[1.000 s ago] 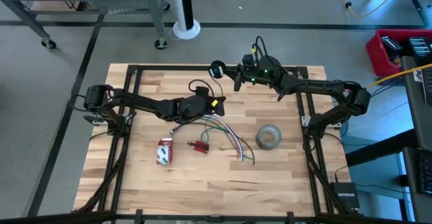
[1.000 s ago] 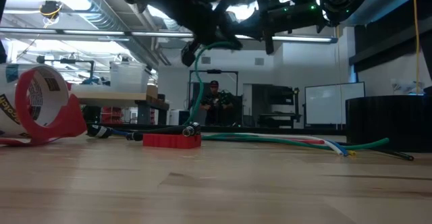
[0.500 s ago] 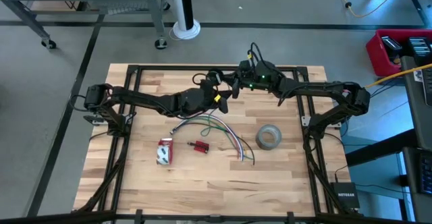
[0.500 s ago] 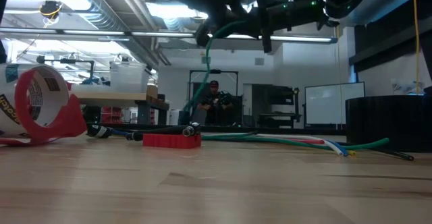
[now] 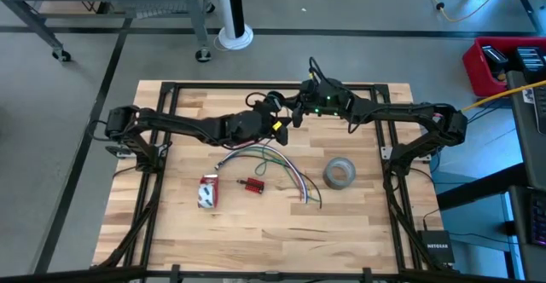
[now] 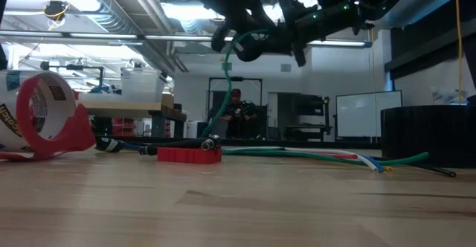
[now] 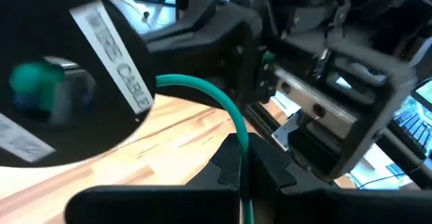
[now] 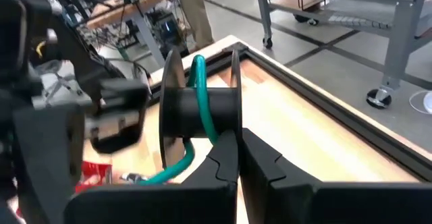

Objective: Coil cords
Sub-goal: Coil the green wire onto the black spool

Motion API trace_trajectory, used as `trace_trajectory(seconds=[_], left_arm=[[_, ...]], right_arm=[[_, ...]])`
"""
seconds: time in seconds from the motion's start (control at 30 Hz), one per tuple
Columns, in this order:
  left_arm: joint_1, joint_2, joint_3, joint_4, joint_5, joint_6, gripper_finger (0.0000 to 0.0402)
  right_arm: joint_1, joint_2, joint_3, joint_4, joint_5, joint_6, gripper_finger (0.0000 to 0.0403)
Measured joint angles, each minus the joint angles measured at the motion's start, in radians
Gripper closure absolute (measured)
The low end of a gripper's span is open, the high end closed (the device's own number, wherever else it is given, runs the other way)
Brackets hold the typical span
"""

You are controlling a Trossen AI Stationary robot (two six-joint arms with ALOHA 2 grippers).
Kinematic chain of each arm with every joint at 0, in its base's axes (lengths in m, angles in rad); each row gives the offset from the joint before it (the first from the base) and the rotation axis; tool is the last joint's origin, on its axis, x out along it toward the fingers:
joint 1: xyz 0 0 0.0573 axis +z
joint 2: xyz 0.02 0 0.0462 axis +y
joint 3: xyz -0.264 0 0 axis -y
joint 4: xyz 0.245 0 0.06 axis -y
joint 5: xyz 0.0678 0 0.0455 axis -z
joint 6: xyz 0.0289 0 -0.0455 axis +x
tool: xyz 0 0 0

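A black spool (image 8: 202, 106) hangs above the table's far middle, and a teal-green cord (image 8: 200, 72) runs round its core. My right gripper (image 8: 237, 143) is shut at one of the spool's flanges; it also shows in the high view (image 5: 294, 112). My left gripper (image 7: 241, 150) is shut on the same cord just beside the spool (image 7: 67, 82), and shows in the high view (image 5: 275, 123). From there the cord (image 6: 225, 79) drops to the table, where its lower part (image 5: 266, 155) lies among other loose cords. My left gripper pinches the teal-green cord (image 7: 237, 126) between its two fingers, a short way from the spool. The cord arches from the fingers over to the spool and hangs down behind them toward the table. My right gripper holds the spool by the edge of one flange (image 8: 233, 69), which runs in between its two fingers. The spool is lifted clear of the table, its axis lying level across the fingers.
Loose green, white, purple and red cords (image 5: 290, 176) fan out on the table's middle. A small red part (image 5: 253, 184) and a red-and-white tape dispenser (image 5: 207, 191) lie nearer the front. A grey tape roll (image 5: 339, 173) lies to the right. A black frame (image 5: 256, 85) edges the table.
My left gripper has risen and gone toward the table's far edge and right, up to the spool, carrying the green cord with it. My right gripper has turned the spool and brought it a little toward the left gripper. The cord's lower part has stayed on the table.
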Motion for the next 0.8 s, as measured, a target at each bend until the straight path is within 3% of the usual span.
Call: trace_trajectory(seconds=[0.4, 0.8], left_arm=[[0.021, -0.079, 0.000, -0.063, -0.009, 0.059, 0.0401], [0.071, -0.117, 0.000, -0.229, -0.021, 0.064, 0.0398]], right_arm=[[0.000, 0.000, 0.000, -0.041, -0.010, -0.002, 0.0401], [0.000, 0.000, 0.000, -0.056, -0.011, -0.002, 0.0401]])
